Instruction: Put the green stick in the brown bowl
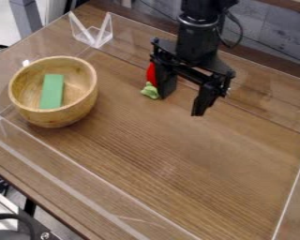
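The tool hangs wide open, holding nothing.

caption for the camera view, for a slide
Green stick in the brown bowl, open jaws over the table near the red toy

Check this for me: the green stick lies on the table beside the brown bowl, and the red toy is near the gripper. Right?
Not quite: the green stick lies inside the brown bowl, as the camera view shows. The rest stands.
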Robot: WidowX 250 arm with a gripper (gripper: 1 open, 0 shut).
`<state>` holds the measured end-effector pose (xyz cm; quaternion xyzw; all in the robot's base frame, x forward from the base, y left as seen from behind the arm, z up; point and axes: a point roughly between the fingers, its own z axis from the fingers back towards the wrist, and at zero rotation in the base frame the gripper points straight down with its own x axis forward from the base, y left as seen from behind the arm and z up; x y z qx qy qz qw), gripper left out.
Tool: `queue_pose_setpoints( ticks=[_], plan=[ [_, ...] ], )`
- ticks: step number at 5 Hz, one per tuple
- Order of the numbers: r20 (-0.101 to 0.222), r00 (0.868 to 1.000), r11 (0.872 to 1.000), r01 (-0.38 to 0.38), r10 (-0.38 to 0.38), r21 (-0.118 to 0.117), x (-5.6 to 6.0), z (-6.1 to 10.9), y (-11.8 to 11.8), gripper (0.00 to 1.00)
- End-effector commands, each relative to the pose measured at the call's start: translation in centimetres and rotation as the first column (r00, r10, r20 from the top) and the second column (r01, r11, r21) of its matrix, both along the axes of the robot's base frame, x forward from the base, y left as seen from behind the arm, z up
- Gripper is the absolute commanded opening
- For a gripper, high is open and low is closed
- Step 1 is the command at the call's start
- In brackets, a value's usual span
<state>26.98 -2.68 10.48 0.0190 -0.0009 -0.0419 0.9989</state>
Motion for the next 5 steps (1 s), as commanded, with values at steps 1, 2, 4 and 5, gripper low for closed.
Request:
queue_pose_setpoints(
  ticks=[1,2,4,5],
  plan=[
    [0.056,0.998,1.0,0.014,-0.014,0.0,0.5,1.3,0.3,1.0],
    [0.058,0.998,1.0,0.024,-0.024,0.002,0.6,1.1,0.4,1.0],
    [0.055,0.998,1.0,-0.018,0.018,0.002,1.2,-0.3,-1.0,1.0],
    [0.054,0.998,1.0,-0.019,0.019,0.007,1.3,-0.4,-1.4,1.0]
  ],
)
